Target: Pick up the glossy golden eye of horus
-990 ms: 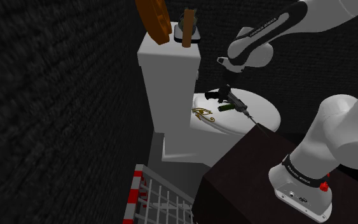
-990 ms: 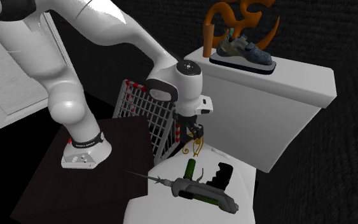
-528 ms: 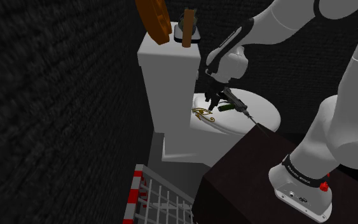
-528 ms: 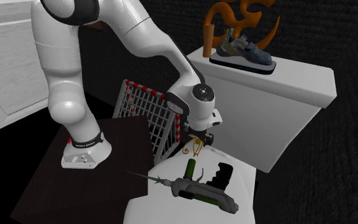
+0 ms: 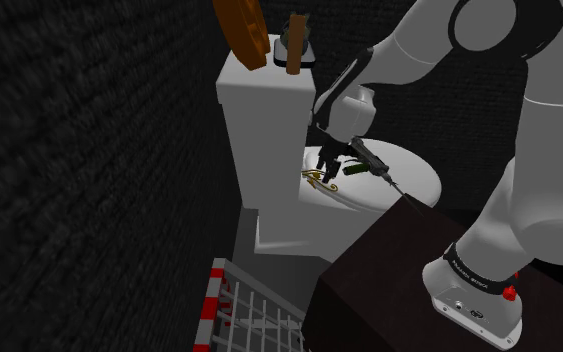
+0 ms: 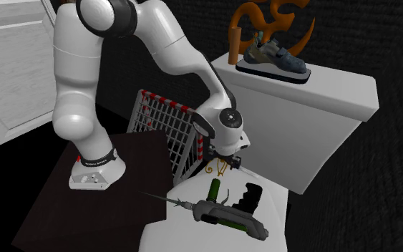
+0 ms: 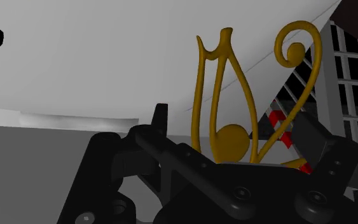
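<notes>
We see the black gripper low over the closed white toilet lid. Its fingers stand apart on either side of the golden eye of horus, and it has hold of nothing. The eye sits on the lid near the tank, with a green-and-grey power tool lying close beside it.

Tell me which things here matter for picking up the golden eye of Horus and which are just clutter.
Job: golden eye of Horus on the toilet lid; gripper, open around it.
Lying about: green power tool, shoe, orange ornament, wire basket.
</notes>
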